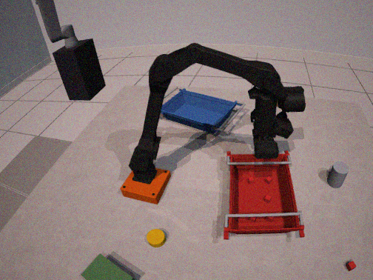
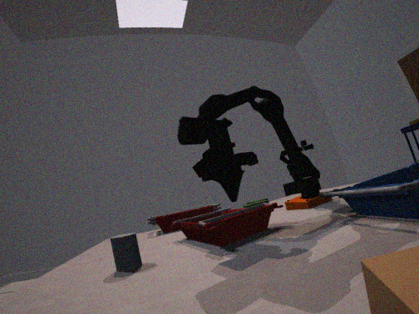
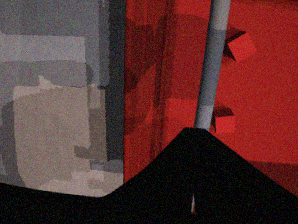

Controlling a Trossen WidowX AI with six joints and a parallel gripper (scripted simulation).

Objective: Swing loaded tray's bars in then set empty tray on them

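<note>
The loaded red tray [image 1: 290, 192] [image 2: 245, 229] [image 3: 142, 107] holds several small red blocks [image 1: 269, 180] [image 3: 242, 47]. Its far bar [image 1: 279, 163] [image 3: 212, 60] and near bar [image 1: 266, 215] both lie across its top, inside the ends. My gripper [image 1: 266, 155] [image 2: 234, 200] [image 3: 192, 138] is shut and empty, pointing down above the tray by the far bar; its tips cover part of that bar in the wrist view. A blue tray [image 1: 203, 115] [image 2: 386, 201] looks empty.
A grey cylinder [image 1: 337, 175] [image 2: 126, 253] stands beside the loaded tray. A stray red block [image 1: 351, 265], a yellow disc [image 1: 156, 238] and a green block [image 1: 107, 270] lie on the table. The arm's orange base [image 1: 146, 188] [image 2: 305, 203] stands across from the cylinder.
</note>
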